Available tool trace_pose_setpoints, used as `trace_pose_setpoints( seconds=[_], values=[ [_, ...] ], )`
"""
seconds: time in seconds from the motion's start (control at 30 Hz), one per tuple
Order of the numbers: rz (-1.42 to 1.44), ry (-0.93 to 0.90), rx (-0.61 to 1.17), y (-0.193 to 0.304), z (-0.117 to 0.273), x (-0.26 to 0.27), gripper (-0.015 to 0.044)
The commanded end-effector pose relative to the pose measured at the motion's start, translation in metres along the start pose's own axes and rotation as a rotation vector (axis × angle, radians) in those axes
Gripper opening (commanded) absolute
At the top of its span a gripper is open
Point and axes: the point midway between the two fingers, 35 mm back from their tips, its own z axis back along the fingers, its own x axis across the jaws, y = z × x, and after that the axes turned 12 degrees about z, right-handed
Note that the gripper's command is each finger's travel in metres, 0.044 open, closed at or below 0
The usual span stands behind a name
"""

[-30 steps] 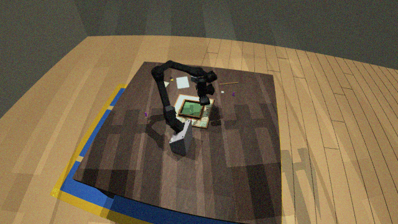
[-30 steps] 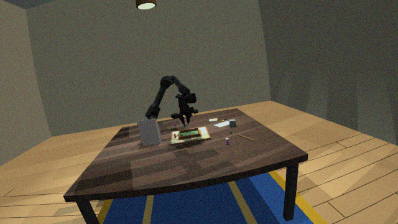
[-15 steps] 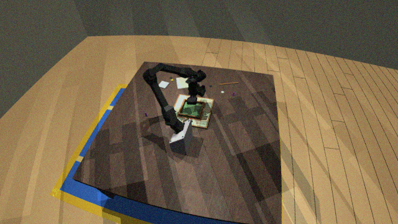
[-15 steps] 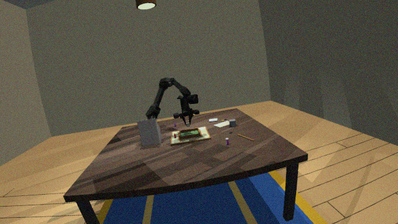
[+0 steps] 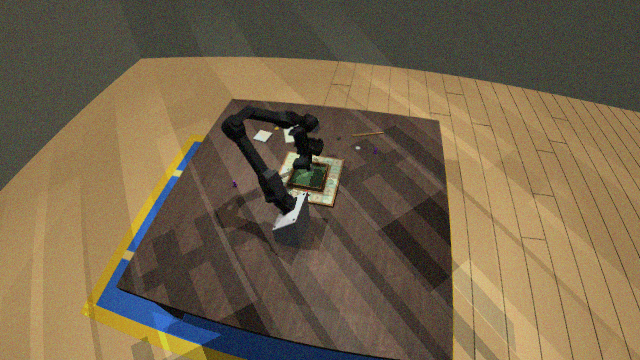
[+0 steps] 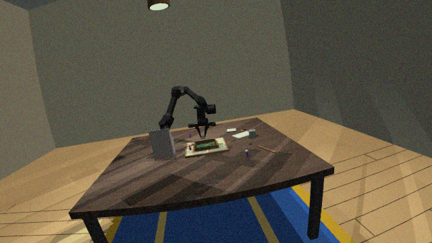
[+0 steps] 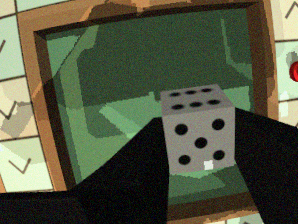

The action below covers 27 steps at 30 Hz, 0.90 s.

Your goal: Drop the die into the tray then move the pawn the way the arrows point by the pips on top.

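My gripper (image 5: pixel 302 165) (image 6: pixel 202 136) (image 7: pixel 194 123) is shut on the die. The die (image 7: pixel 192 119) is grey-white with black pips. Its upper face shows six pips and its face towards the wrist camera shows five. It is held above the green-floored dice tray, whose wooden rim (image 7: pixel 44 112) (image 5: pixel 328 176) surrounds the green. The board (image 5: pixel 336 176) (image 6: pixel 223 145) (image 7: pixel 27 167) has pale squares with arrows around the tray. The red pawn (image 6: pixel 190 147) (image 7: pixel 294 71) stands on a square at the board's left side in the exterior view, and is cut by the wrist view's right edge.
A pencil (image 5: pixel 367 134) (image 6: pixel 266 148), pale sheets (image 5: pixel 262 136) (image 6: pixel 240 134) and a grey block (image 6: pixel 252 133) lie beyond the board. Small purple objects (image 5: pixel 375 150) (image 6: pixel 246 154) stand on either side of it. The arm's pale base box (image 6: pixel 163 144) is close to the board.
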Motion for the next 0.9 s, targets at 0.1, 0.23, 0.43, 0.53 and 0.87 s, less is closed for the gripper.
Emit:
trace_pose_setpoints(
  seconds=[0.1,0.23,0.43,0.53,0.87],
  values=[
    [-0.008,0.072,-0.209,0.0,-0.005,-0.004,0.0],
    [-0.014,0.09,-0.338,0.0,-0.006,-0.005,0.0],
    [-0.024,0.079,-0.532,-0.001,-0.007,-0.006,0.0],
    [-0.029,0.056,-0.62,-0.001,-0.007,-0.005,0.0],
    [-0.03,0.048,-0.64,0.021,0.042,0.011,0.0]
  ],
)
